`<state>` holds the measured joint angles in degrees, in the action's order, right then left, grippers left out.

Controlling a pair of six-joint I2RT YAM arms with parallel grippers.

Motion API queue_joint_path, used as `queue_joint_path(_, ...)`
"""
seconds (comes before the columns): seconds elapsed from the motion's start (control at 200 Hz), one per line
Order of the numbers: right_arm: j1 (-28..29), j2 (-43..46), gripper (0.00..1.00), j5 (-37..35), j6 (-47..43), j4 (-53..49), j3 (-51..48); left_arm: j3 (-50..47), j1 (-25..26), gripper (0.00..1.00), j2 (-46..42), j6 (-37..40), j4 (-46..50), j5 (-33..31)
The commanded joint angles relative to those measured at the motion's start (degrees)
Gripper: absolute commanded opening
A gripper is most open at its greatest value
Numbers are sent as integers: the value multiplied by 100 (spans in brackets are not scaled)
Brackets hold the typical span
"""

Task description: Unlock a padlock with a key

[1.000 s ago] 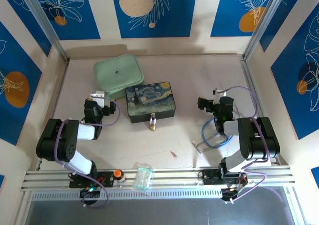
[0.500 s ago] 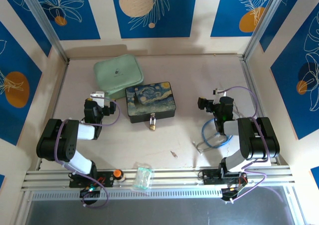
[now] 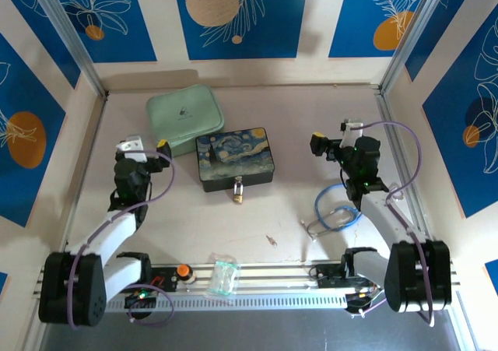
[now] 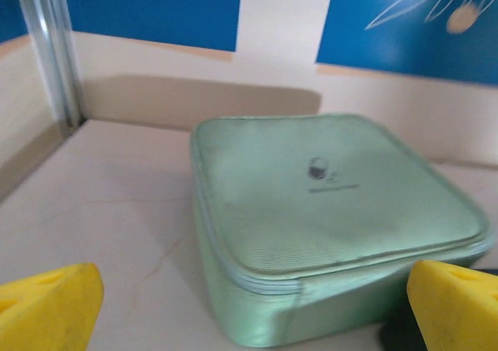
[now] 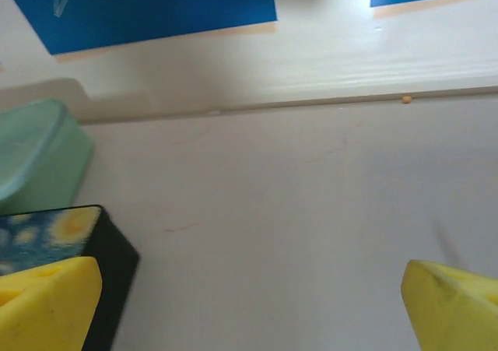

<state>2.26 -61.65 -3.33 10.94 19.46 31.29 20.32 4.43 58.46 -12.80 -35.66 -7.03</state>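
Observation:
The tiny brass padlock [image 3: 238,192] hangs from the clasp at the front of the painted night-sky box [image 3: 233,157]. The slim key [image 3: 271,240] lies on the table, nearer than the box and to its right. My left gripper [image 3: 145,145] is raised to the left of the box, open and empty. In the left wrist view its yellow fingertips [image 4: 48,304] stand wide apart in front of a green pouch [image 4: 327,211]. My right gripper [image 3: 334,142] is raised to the right of the box. It is open over bare table, with yellow fingertips [image 5: 453,306] and the box corner [image 5: 54,234] in its wrist view.
A mint-green zip pouch [image 3: 184,116] lies behind and left of the box, touching it. A blue cable loop [image 3: 334,203] and a silver forceps-like tool [image 3: 319,228] lie by the right arm. A clear plastic piece [image 3: 224,277] sits on the front rail.
Both arms have unfolded and risen. The left gripper moved left and back, the right gripper right and back. Padlock, key and box are where they were.

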Motion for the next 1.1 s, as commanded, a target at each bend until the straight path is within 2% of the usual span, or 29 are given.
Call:
queue_joint_path(0.0, 29, 431, 99, 369, 712, -1168, -4, -199, 18, 99, -410, -1529, 387, 676)
queue_joint_path(0.08, -56, 717, 99, 371, 1417, -1647, -40, -410, 18, 99, -550, -2141, 67, 1044)
queue_joint_path(0.155, -216, 820, 99, 1329, 1542, -1824, -42, -425, 10, 99, -544, -2646, 39, 1396)
queue_joint_path(0.24, -63, 756, 99, 1948, 1721, -2263, 119, -419, 30, 99, -542, -3101, 0, 1938)
queue_joint_path(0.3, 280, 663, 99, 1853, 1672, -2808, 298, -445, 63, 99, -579, -3435, 101, 2153)
queue_joint_path(0.355, 698, 547, 99, 1444, 1569, -3397, 482, -299, 195, 99, -742, -3427, 735, 2244)
queue_joint_path(0.435, 1302, 406, 99, 908, 1447, -3984, 621, 105, 701, 99, -1031, -2960, 2243, 1931)
queue_joint_path(0.495, 1740, 332, 99, 748, 1455, -4211, 608, 501, 1254, 99, -1190, -2599, 3408, 1311)
queue_joint_path(0.585, 2429, 247, 95, 434, 1449, -4463, 557, 731, 2011, 99, -1254, -2546, 4141, 804)
queue_joint_path(0.705, 3299, 133, 91, -154, 1603, -4693, 436, 793, 2824, 99, -1004, -2807, 4315, 693)
queue_joint_path(0.845, 4070, 39, 84, -492, 1918, -4656, 122, 919, 3851, 99, -637, -2992, 4389, 93)
queue_joint_path(0.926, 4422, -16, 78, -569, 2141, -4504, -83, 880, 4208, 99, -412, -3170, 4201, -71)
queue_joint_path(1.091, 4941, -188, 77, -719, 2536, -4355, -272, 809, 4759, 99, 114, -3504, 3757, -152)
